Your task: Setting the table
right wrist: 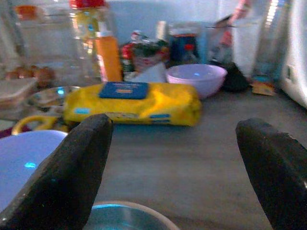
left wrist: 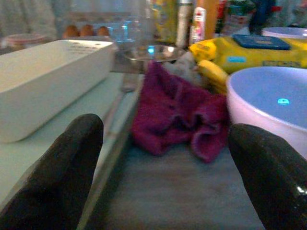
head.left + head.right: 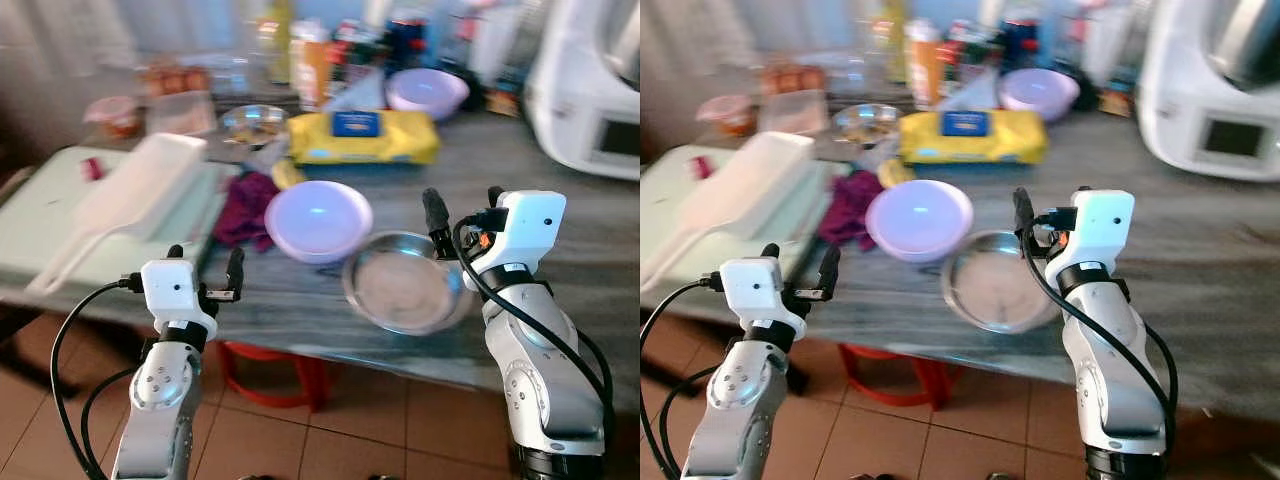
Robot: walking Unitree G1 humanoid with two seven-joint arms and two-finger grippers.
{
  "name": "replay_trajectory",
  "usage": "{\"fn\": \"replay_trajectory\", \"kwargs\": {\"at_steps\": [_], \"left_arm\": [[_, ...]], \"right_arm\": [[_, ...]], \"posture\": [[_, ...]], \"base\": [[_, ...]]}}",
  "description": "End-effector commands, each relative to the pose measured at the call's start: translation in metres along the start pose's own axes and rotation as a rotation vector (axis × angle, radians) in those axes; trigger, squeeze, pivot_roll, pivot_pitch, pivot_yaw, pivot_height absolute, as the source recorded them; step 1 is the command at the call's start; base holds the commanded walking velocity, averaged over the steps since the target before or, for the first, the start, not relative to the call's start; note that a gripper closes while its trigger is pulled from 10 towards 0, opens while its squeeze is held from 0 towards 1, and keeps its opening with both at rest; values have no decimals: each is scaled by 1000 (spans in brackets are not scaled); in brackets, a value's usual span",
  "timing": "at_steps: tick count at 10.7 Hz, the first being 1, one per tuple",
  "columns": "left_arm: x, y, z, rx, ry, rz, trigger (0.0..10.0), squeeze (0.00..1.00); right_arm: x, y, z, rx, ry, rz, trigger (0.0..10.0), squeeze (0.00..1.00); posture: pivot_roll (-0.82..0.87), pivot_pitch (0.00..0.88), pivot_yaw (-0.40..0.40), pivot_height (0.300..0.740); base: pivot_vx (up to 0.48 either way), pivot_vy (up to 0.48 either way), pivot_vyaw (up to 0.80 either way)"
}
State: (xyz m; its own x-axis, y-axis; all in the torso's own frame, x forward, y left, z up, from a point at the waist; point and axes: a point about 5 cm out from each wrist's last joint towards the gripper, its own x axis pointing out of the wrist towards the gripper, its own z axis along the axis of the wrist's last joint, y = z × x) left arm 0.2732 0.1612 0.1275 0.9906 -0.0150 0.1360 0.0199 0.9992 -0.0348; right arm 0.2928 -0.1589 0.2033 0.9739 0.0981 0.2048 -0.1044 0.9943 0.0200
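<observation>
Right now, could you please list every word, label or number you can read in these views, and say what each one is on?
No text can be read.
Yellow wipes pack: blue label with print, too blurred to read.
Orange bottle: no legible label.
Jars and bottles at the back: labels blurred.
White appliance: panel shows no legible marks.

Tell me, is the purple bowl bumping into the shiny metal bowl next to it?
Cannot tell. In the left eye view the purple bowl overlaps the metal bowl's rim at their near edges, but the blur hides whether they meet or a thin gap remains.
</observation>
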Motion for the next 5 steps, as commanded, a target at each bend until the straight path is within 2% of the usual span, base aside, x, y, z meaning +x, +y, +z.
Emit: {"fn": "replay_trajectory", "kwargs": {"at_steps": [1, 3, 5], "left_arm": [[0, 0, -3, 18, 25, 6, 10000, 0], [-1, -1, -3, 22, 34, 16, 10000, 0], [-2, 0, -4, 39, 41, 23, 10000, 0]], "right_arm": [[1, -1, 1, 7, -3, -8, 10000, 0], [2, 1, 1, 10, -16, -7, 10000, 0], [3, 0, 0, -6, -23, -34, 10000, 0]], "posture": [[-89, 137, 44, 740], [-86, 141, 43, 740], [-83, 142, 43, 740]], "base": [[0, 0, -450], [0, 0, 0], [-251, 0, 0]]}}
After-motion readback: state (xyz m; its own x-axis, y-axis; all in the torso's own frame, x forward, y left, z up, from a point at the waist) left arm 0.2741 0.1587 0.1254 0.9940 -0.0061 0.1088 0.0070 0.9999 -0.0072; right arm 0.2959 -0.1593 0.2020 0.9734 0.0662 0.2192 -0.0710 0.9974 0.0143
